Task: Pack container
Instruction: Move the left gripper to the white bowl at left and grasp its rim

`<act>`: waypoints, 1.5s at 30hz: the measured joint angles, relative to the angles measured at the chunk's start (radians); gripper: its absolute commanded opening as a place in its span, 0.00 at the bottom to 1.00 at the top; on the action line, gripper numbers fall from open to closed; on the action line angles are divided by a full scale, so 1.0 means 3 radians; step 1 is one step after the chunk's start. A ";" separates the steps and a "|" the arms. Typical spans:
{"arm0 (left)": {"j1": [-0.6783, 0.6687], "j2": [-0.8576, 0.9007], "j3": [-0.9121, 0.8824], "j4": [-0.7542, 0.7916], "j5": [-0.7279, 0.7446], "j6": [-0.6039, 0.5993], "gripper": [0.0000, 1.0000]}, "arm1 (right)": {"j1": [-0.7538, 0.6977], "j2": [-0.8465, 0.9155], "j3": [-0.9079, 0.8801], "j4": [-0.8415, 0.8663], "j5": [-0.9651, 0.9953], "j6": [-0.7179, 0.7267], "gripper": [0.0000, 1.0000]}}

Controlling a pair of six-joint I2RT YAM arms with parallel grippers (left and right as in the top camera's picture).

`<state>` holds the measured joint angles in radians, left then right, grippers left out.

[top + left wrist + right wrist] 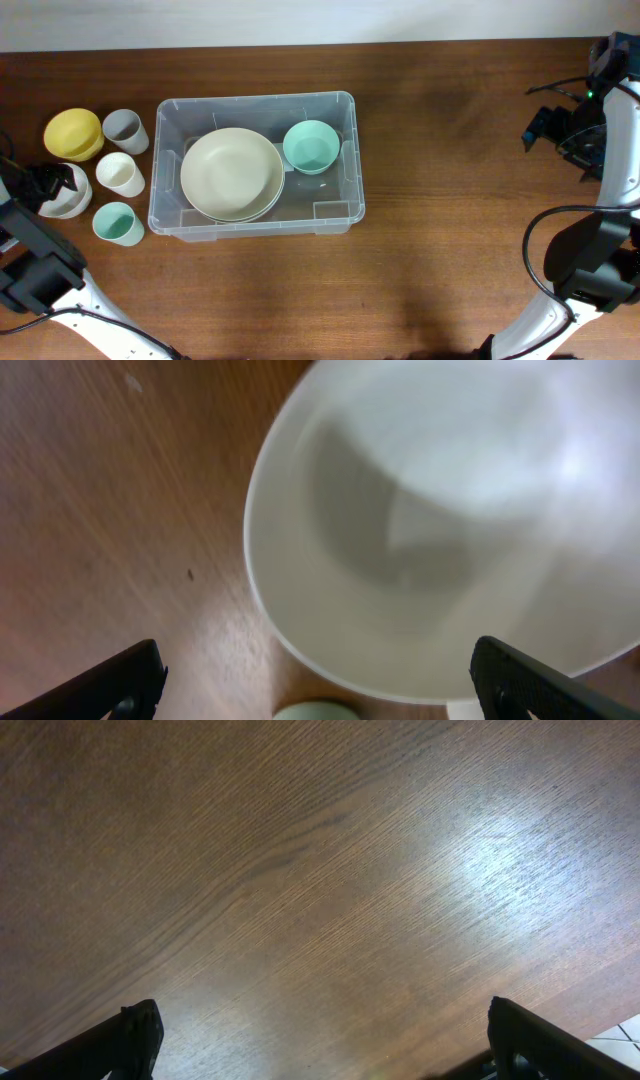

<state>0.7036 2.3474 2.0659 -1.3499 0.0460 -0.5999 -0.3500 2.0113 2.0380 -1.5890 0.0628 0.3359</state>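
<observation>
The clear container (257, 98) stands left of the table's middle. Inside it lie a large cream bowl (232, 172) and a teal bowl (311, 146). To its left stand a yellow bowl (73, 134), a grey cup (125, 130), a white cup (120, 174), a teal cup (118, 224) and a white bowl (66, 203). My left gripper (45, 183) hovers open over that white bowl (450, 530), with its fingers (110, 685) spread wide and nothing between them. My right gripper (548, 125) hangs open over bare wood at the far right, holding nothing.
The wooden table (450, 200) stretches bare between the container and the right arm. The right wrist view shows only wood grain (320, 870) and a sliver of floor past the table edge. A pale green rim (315, 711) peeks in below the white bowl.
</observation>
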 measured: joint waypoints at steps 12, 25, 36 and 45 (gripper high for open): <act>0.0000 0.0000 0.0000 0.0131 -0.0008 -0.0003 0.96 | 0.0000 0.0000 0.0000 0.0000 0.0000 -0.0001 0.99; 0.0000 0.0001 -0.0022 0.0200 -0.0062 -0.0013 0.96 | 0.0000 0.0000 0.0000 0.0000 0.0000 0.0000 0.99; 0.0000 0.0003 -0.0284 0.0306 -0.0248 -0.0013 0.89 | 0.0000 0.0000 0.0000 0.0000 0.0000 -0.0003 0.99; 0.0000 0.0003 -0.0286 0.0329 -0.0271 -0.0048 0.12 | 0.0000 0.0000 0.0000 0.0000 0.0000 -0.0001 0.99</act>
<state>0.7036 2.3482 1.9800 -1.2510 -0.0353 -0.6144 -0.3500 2.0113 2.0380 -1.5890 0.0628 0.3355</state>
